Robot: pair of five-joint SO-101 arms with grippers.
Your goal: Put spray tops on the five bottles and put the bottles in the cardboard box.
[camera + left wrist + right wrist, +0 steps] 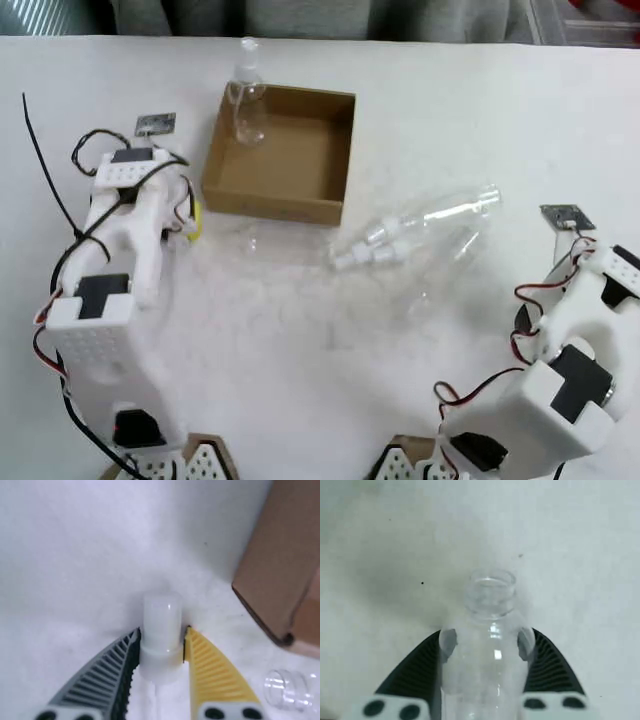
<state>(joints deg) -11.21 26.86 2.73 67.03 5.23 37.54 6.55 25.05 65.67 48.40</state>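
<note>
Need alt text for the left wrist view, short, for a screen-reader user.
The left hand, one grey finger and one yellow, is shut on a white spray top over the white table. A corner of the cardboard box is close by, with the open neck of a clear bottle near it.
</note>
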